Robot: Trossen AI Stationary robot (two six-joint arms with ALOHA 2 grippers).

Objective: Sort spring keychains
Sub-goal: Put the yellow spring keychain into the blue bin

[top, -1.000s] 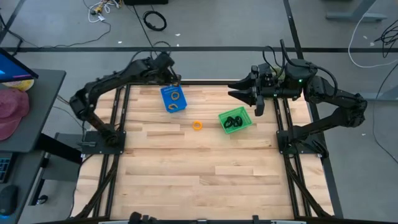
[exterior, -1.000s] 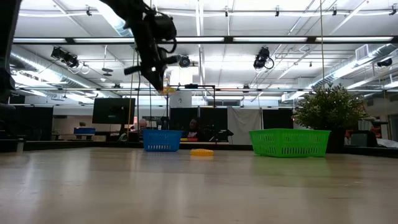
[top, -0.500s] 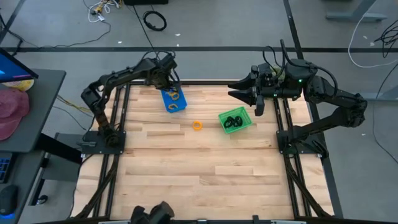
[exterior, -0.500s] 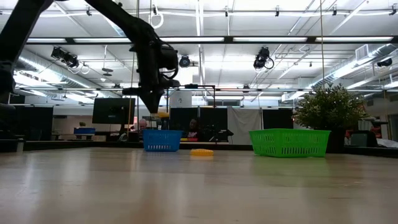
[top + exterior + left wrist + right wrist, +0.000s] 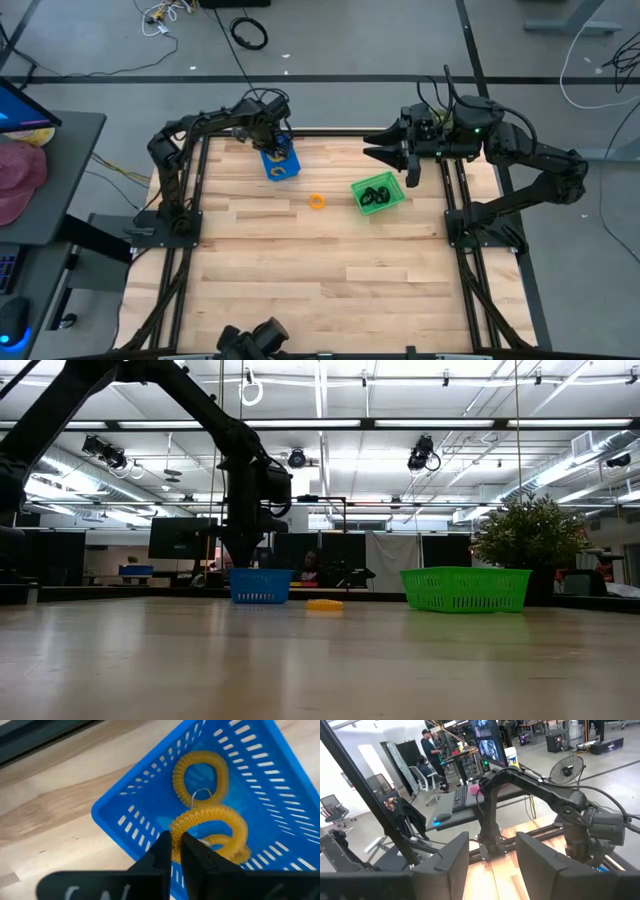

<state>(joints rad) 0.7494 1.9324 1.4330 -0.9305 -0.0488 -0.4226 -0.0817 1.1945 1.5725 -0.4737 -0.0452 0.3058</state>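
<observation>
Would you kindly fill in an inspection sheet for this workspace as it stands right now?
Surface: wooden table, mostly bare in front.
Job's things: blue bin holds orange spring keychains; green bin holds black spring keychains; one loose orange keychain lies on the table between the bins.
Clutter: nothing seen on the table.
Grippers: left gripper is inside the blue bin, shut on an orange coil; right gripper is open, holding nothing, raised behind the green bin.
Cables: black cable coil and loose leads on the floor behind the table.
Surroundings: desk with pink cap beside the left arm; potted plant and people at desks beyond.
</observation>
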